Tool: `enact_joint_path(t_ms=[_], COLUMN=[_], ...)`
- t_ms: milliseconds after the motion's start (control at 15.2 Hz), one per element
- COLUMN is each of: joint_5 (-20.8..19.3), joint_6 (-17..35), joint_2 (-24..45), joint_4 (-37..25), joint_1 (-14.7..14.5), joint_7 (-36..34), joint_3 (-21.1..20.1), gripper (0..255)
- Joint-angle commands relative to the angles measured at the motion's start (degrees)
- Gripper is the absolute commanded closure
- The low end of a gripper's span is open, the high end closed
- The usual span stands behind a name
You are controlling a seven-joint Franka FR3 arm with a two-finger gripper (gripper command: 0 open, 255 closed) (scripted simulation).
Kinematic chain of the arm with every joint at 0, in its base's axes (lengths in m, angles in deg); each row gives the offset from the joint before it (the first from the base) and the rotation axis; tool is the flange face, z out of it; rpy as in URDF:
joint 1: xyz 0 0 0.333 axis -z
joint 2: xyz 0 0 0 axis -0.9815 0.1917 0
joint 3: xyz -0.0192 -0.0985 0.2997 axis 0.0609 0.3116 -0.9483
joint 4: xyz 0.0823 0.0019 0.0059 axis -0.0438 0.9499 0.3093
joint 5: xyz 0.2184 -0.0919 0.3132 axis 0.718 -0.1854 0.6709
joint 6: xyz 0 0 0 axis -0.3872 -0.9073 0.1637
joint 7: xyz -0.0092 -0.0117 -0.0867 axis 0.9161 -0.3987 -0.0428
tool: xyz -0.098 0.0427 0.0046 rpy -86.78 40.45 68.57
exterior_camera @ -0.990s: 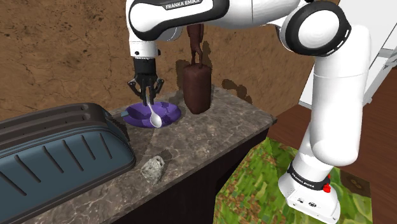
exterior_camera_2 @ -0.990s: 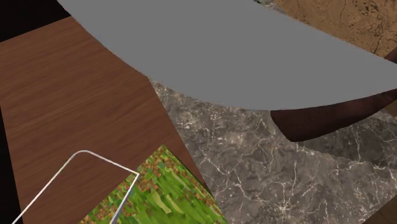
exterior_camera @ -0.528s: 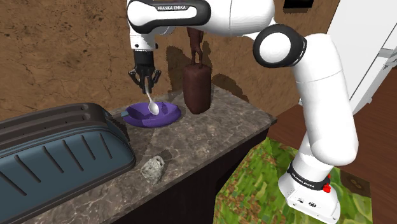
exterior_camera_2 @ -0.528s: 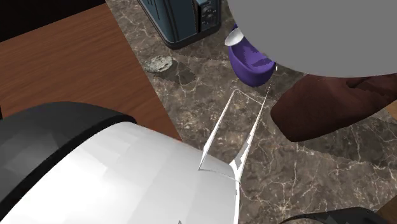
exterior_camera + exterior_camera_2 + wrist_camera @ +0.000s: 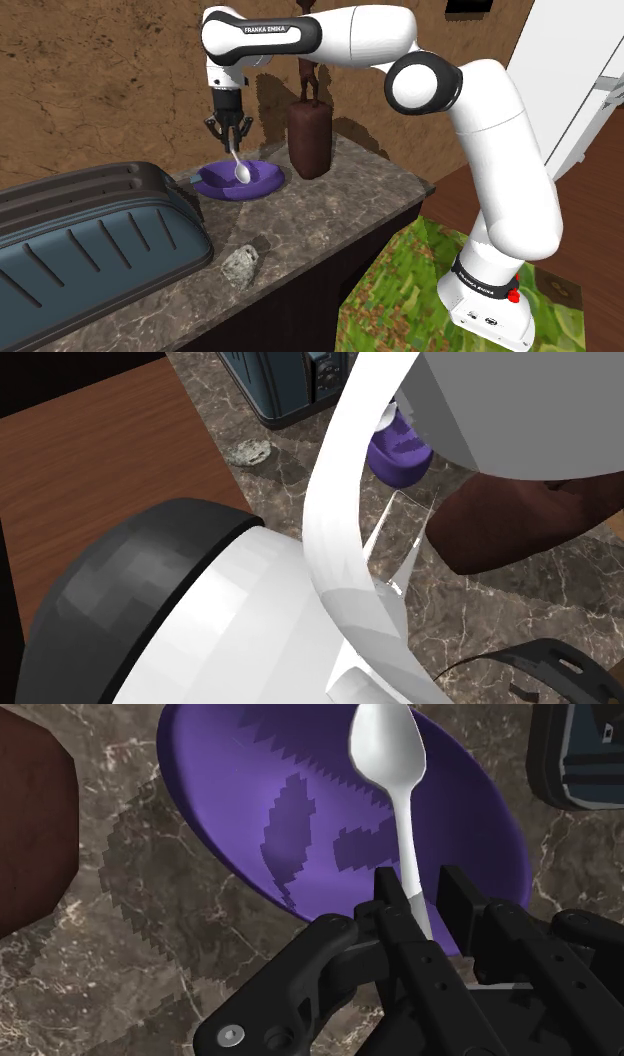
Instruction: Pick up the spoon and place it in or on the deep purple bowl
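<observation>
A white spoon (image 5: pixel 239 167) hangs by its handle from my gripper (image 5: pixel 229 135), bowl end down, just above the purple bowl (image 5: pixel 240 182) on the marble counter. In the wrist view the fingers (image 5: pixel 398 904) are shut on the spoon (image 5: pixel 392 754) handle, and its bowl end lies over the inside of the purple bowl (image 5: pixel 250 774). The second exterior view has part of the purple bowl (image 5: pixel 400 456) showing behind my white arm.
A dark brown vase-like object (image 5: pixel 309 135) stands close to the bowl on the shoulder view's right. A large blue-grey toaster stands on the counter at the left. A small grey lump (image 5: pixel 240 264) sits near the counter's front edge (image 5: pixel 330 250).
The gripper has carried the spoon slightly higher and farther back, so it now hangs over the bowl's middle. The arm's elbow has swung toward the shoulder view's left.
</observation>
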Motion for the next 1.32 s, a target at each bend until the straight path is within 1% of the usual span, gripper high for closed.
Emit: enact_joint_path(t_ms=[0, 462, 990, 1056, 1254], joint_5=[0.08, 0.24, 0.24, 0.24, 0.23], joint_6=[1.76, 7.36, 7.61, 7.60, 7.57], joint_2=[-0.37, -0.81, -0.80, -0.81, -0.75], joint_4=[2.15, 8.27, 8.52, 8.52, 8.43], joint_1=[0.20, 0.59, 0.60, 0.60, 0.57], joint_7=[0.30, 1.08, 1.12, 1.12, 1.09], joint_3=[0.02, 0.10, 0.11, 0.11, 0.10], gripper=[255, 255, 255, 0, 0])
